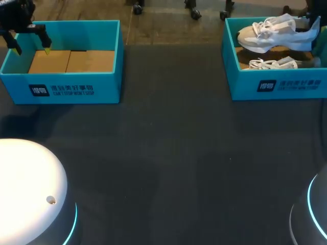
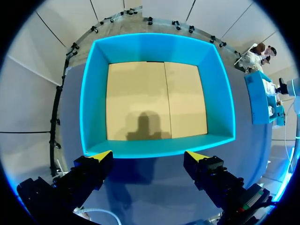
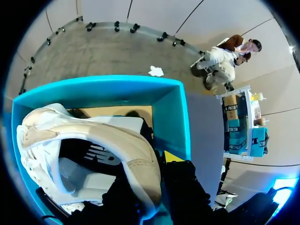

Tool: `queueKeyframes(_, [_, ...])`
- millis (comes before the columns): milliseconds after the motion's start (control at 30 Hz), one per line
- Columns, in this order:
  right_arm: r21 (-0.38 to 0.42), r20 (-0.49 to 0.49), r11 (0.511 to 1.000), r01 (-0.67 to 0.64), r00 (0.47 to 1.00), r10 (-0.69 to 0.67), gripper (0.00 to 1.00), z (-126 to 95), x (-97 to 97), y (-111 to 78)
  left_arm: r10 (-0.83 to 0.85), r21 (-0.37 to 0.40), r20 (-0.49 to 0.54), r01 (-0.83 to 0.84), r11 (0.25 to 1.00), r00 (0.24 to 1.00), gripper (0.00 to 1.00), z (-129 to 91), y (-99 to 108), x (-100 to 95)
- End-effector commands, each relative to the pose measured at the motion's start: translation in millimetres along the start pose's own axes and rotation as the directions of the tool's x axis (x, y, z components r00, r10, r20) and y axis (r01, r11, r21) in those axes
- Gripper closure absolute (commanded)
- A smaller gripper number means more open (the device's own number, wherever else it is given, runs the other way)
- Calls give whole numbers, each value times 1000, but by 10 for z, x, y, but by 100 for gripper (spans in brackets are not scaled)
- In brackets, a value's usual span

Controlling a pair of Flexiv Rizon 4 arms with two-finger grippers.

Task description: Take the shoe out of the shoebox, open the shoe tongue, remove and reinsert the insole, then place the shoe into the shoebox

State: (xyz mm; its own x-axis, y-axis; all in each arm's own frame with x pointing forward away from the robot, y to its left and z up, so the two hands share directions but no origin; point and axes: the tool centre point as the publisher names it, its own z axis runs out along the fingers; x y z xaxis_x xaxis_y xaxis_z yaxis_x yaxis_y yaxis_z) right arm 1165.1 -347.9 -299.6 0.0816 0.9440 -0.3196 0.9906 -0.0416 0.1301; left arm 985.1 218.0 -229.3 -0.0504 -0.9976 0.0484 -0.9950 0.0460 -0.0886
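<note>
shoe (image 3: pixel 126 145) gripped by right end effector (image 3: pixel 152 171) over shoebox (image 3: pixel 176 112).

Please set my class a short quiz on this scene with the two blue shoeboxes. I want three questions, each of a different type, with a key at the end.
1. True or false: something lies inside the left shoebox.
2. Multiple choice: the right gripper is shut on A) the white shoe, B) a box wall, C) nothing.
3. Fill in the blank: the left gripper, above the box's bare cardboard floor, is ____ (open or shut).

Key: 1 false; 2 A; 3 open.
</note>
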Motion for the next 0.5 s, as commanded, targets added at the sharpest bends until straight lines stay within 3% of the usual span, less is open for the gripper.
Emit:
queueKeyframes(33, [13, -8, 1000, -4, 1000, 4, 100, 115, 45, 8, 0, 1, 2, 0, 1000, 1000, 0, 2, 1, 1])
queueKeyframes(500, [30, -48, 1000, 2, 999, 0, 100, 304, 151, -58, 0, 1, 2, 0, 1000, 1000, 0, 2, 1, 1])
